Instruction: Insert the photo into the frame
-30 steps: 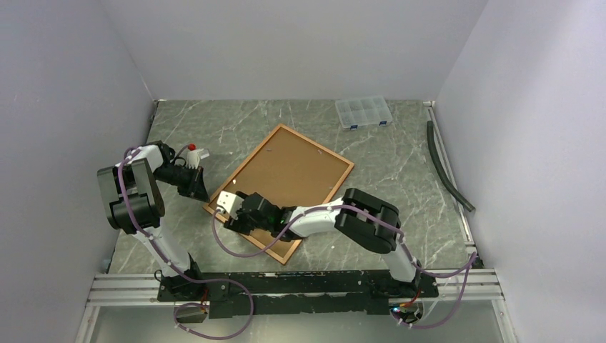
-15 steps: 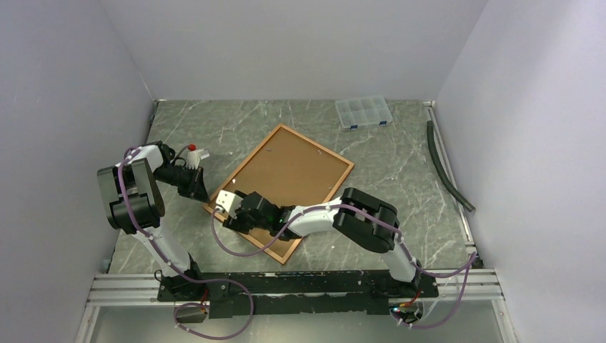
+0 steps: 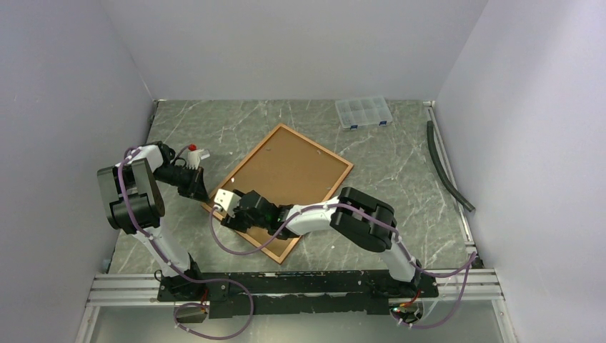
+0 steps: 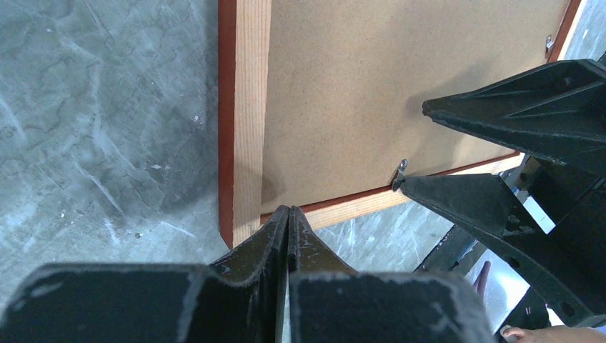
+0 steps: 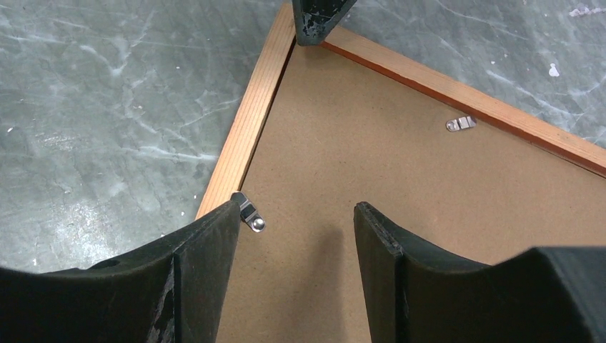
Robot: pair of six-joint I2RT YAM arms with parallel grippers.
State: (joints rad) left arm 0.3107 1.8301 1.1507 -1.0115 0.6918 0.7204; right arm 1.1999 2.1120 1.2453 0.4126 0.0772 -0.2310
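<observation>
The frame [image 3: 319, 146] lies face down on the marble table, its brown backing board [image 3: 289, 168] facing up. The photo is hidden. My left gripper [image 3: 202, 194] is shut and empty, its tips [image 4: 289, 214] at the frame's left corner [image 4: 245, 107]. My right gripper [image 3: 230, 214] is open low over the backing board [image 5: 400, 186] near that corner. Its left finger [image 5: 214, 236] touches a small metal turn clip [image 5: 251, 213] on the frame's edge [image 5: 250, 121]. The left gripper's tip [image 5: 318, 18] shows at the top of the right wrist view.
A clear compartment box [image 3: 364, 112] sits at the back right. A black hose [image 3: 446, 168] lies along the right wall. A small white object with a red cap [image 3: 194, 151] sits on the left arm. A second clip [image 5: 461, 123] lies on the board.
My right gripper has crept slightly left toward the frame's left corner. The left gripper has not moved, but the frame has shifted slightly left.
</observation>
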